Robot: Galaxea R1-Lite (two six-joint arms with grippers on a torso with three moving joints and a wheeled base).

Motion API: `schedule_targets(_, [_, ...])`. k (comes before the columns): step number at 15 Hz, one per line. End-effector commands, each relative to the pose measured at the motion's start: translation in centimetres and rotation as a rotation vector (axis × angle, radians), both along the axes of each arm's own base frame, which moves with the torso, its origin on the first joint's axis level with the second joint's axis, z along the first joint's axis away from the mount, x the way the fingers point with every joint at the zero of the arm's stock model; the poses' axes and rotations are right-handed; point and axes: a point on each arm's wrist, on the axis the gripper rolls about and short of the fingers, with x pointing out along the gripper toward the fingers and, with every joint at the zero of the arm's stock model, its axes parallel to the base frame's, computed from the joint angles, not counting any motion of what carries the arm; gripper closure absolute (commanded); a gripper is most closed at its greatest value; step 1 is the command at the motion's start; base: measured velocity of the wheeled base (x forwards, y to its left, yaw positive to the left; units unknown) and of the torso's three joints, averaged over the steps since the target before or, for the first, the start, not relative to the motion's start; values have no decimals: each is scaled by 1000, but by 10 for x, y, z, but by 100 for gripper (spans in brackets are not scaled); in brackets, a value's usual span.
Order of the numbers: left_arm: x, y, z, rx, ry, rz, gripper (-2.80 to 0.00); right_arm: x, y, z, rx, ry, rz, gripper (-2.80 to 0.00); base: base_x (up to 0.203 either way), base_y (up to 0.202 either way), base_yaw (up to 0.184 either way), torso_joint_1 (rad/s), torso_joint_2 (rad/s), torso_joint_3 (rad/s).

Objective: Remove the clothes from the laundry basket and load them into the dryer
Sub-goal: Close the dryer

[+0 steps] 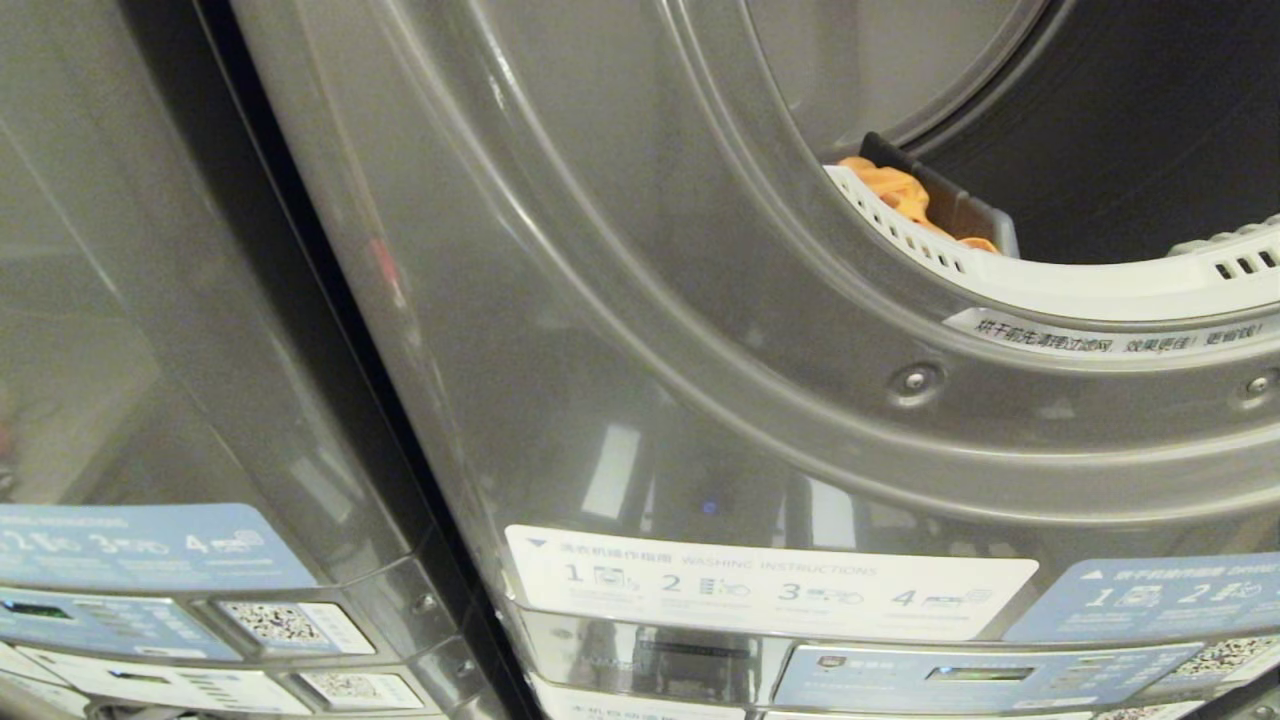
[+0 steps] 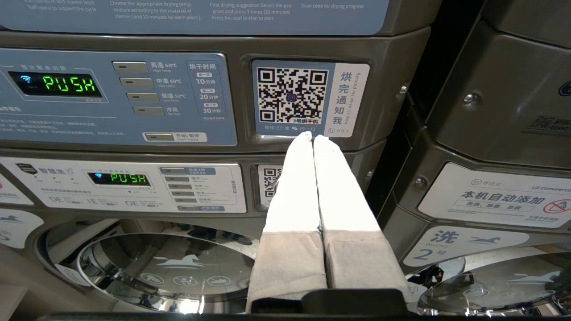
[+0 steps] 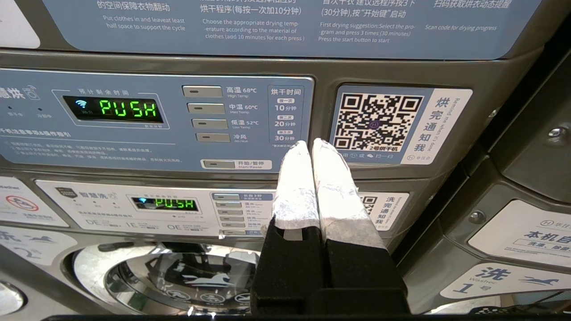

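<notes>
Looking down from the head camera, there's one dryer (image 1: pixel 700 330) with its round opening up at the right, and one orange piece of clothing (image 1: pixel 900 195) bunched just inside the white perforated rim (image 1: pixel 1050 285), plus a second machine (image 1: pixel 150 350) on the left; neither arm shows here. In the left wrist view the left hand (image 2: pixel 311 138) is clenched with nothing in it, two white-wrapped fingers pressed together, aimed at a QR sticker (image 2: pixel 292 96) beside two green "PUSH" displays. The right wrist view is nearly the same: right hand (image 3: pixel 312 145) clenched and empty in front of another control panel (image 3: pixel 156 120) with two "PUSH" readouts and a QR code.
</notes>
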Motion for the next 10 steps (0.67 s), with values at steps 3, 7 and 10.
schedule_targets(3, [0, 0, 0, -1, -2, 0, 0, 0, 0, 0, -1, 2, 0, 0, 0, 0, 0, 0, 0, 0])
schedule_targets(7, [0, 0, 0, -1, -2, 0, 0, 0, 0, 0, -9, 1, 1, 0, 0, 0, 0, 0, 0, 0])
schedule_targets(10, [0, 0, 0, -1, -2, 0, 0, 0, 0, 0, -12, 1, 1, 0, -111, 0, 0, 12, 7, 1])
